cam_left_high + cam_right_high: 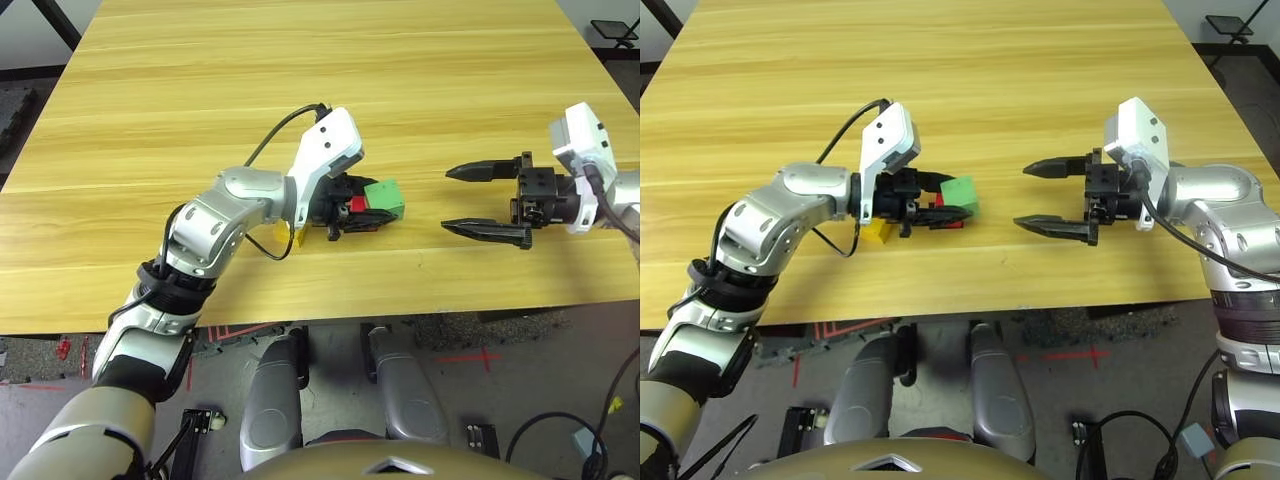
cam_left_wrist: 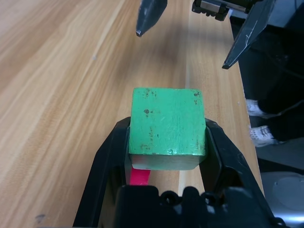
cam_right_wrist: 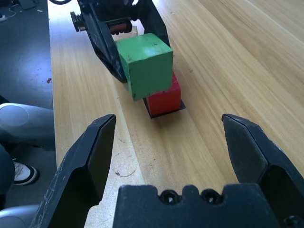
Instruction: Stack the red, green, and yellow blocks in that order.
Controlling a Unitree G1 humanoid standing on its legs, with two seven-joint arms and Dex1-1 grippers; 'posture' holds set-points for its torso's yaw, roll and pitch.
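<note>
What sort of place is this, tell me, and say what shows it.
Likely a robotics lab or test area: a two-armed robot works at a wooden table, with loose cables and red tape marks on the floor.

Robot forearms [image 1: 1215, 190] showing silver-grey plastic shells, rounded joints, dark screw holes. Black ribbed bands [image 1: 730, 285] wrapping arms between silver sections. White boxy wrist housings [image 1: 1137, 135] carrying small dark holes. Black cables [image 1: 1195, 240] looping loosely outside arms. Left gripper [image 2: 164, 142] and right gripper [image 3: 168, 152] showing matte black, angular, tapering fingers, pale scuffs along edges; black knuckle bar [image 3: 190, 204] at right gripper's base having scalloped rim, round screws.
</note>
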